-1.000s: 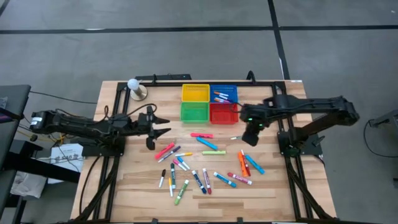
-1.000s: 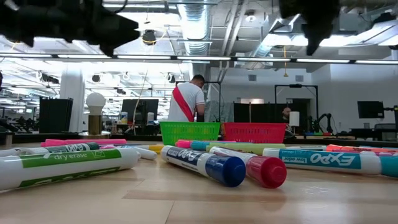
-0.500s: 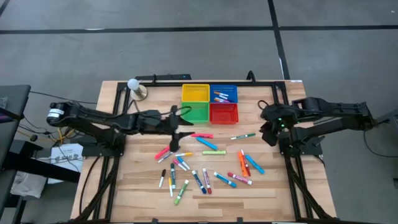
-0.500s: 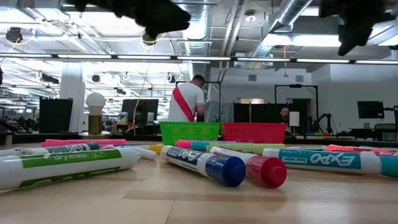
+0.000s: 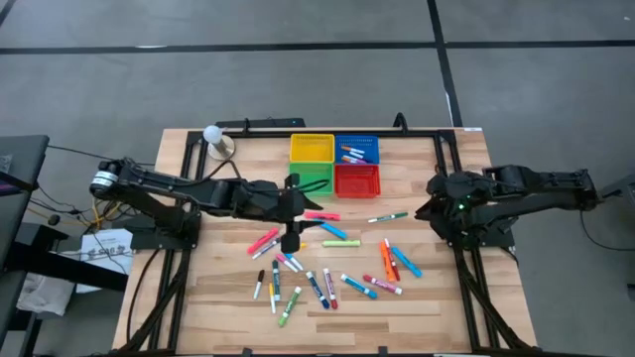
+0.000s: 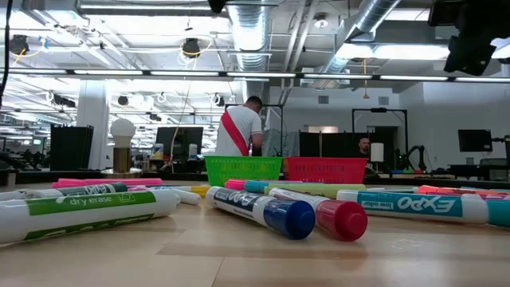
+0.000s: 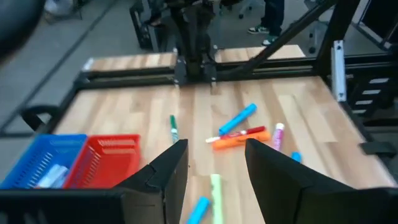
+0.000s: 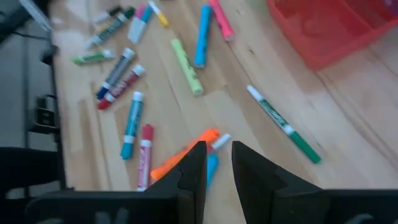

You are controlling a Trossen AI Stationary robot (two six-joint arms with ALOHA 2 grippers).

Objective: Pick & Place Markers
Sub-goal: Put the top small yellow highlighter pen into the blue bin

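Note:
Several markers (image 5: 327, 263) in pink, orange, blue, green and white lie flat and scattered on the wooden table, close up in the low view (image 6: 263, 209). A green-and-white marker (image 5: 387, 216) lies apart, near the red basket (image 5: 357, 180). My left gripper (image 5: 306, 198) hovers above the table beside the green basket (image 5: 311, 178). It points toward the table's right and is open with nothing between its fingers (image 7: 216, 144). My right gripper (image 5: 437, 208) hangs at the table's right edge. A narrow gap shows between its fingers, which hold nothing (image 8: 217, 146).
Yellow (image 5: 312, 148) and blue (image 5: 357, 149) baskets stand behind the green and red ones; the blue one holds a few markers. A white ball on a stand (image 5: 215, 139) sits at the far left corner. Black frame rails (image 5: 446, 169) border the table. A person (image 6: 239, 127) stands far behind it.
My left gripper has travelled toward the table's right edge and risen, tipping nearer to level, from the left side to beside the green basket. My right gripper has drawn back from above the green-and-white marker to the right edge. Neither has changed its opening.

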